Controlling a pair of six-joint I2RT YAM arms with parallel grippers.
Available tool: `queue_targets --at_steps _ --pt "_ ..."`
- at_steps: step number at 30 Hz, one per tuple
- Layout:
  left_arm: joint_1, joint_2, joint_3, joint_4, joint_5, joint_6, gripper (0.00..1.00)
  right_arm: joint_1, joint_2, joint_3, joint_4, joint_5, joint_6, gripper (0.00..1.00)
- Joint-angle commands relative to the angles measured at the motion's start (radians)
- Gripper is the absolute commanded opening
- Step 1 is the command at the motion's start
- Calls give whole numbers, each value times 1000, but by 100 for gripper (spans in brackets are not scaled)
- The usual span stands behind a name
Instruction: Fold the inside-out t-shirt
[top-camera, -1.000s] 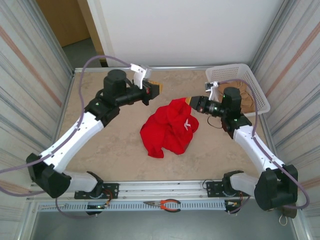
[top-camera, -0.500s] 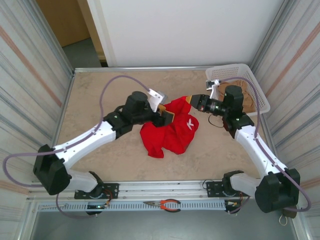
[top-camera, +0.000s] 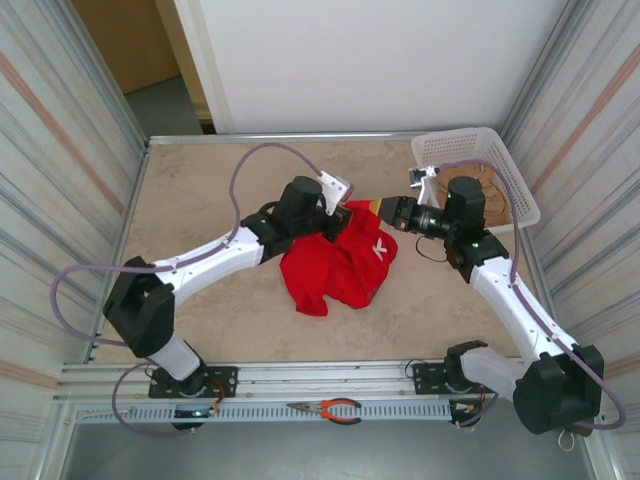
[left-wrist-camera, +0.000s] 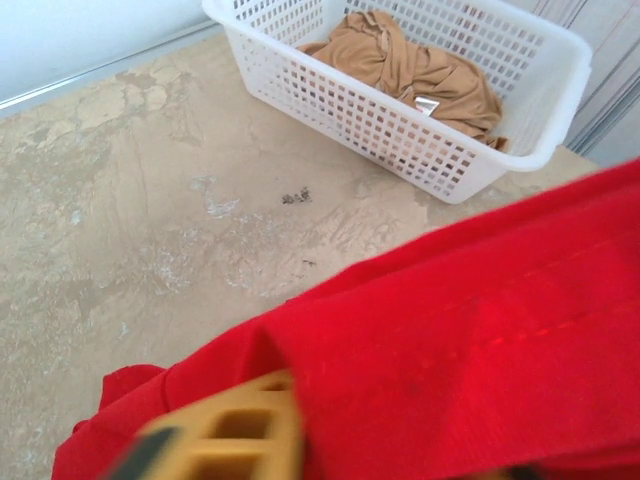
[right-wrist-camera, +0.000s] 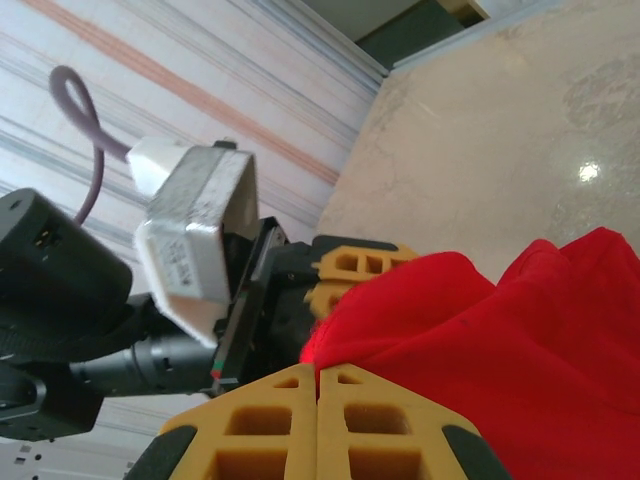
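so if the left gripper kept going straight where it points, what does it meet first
The shirt: it lies right at the left gripper's jaws. Past the cloth, likely the right gripper, though depth is unclear.

Bright, even light is falling; a small glare spot is shining on the table (right-wrist-camera: 500, 120) just beyond the inside-out t-shirt (right-wrist-camera: 540, 330).

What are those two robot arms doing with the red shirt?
They are trying to fold the red t-shirt, which lies bunched up in the middle of the table. The right gripper is pinched shut on the shirt's far edge. The left gripper is pushed into the cloth beside it, but whether it has a grip is hard to tell. No fold is made yet. A tan garment sits in the white basket.
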Motion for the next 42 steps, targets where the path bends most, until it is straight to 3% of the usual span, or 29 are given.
queue_targets --at_steps 1,5,9,13,17,18,20,21,24,29,33,42 --pt "42 -33 100 -66 57 21 0 -40 -17 0 -46 29 -39 0" --pt "114 -104 239 -214 347 -46 0 -141 43 21 -46 27 -34 0" --pt "176 -142 308 -232 655 -162 0 -173 96 63 -30 -2 -25 0" --pt "187 -165 288 -199 736 -214 0 -170 93 90 -29 -15 -18 0" --pt "207 -166 217 -37 793 -330 0 -173 75 113 -40 -19 -8 0" --pt "214 -163 210 -36 783 -343 4 -175 74 127 -43 -23 -3 0" --pt "225 -184 158 -48 701 -355 38 -192 68 176 -65 -26 4 0" --pt "228 -207 117 -46 632 -366 47 -204 66 203 -78 -24 6 0" --pt "230 -304 -79 -42 393 -447 61 -253 65 289 -99 -23 26 0" --pt "203 -407 -373 -122 139 -659 64 -289 96 404 -103 -33 51 0" --pt "71 -439 -487 -169 16 -766 64 -288 124 446 -103 -43 62 0" --pt "-222 -408 -572 -171 -207 -1244 64 -288 143 436 -110 -19 47 0"
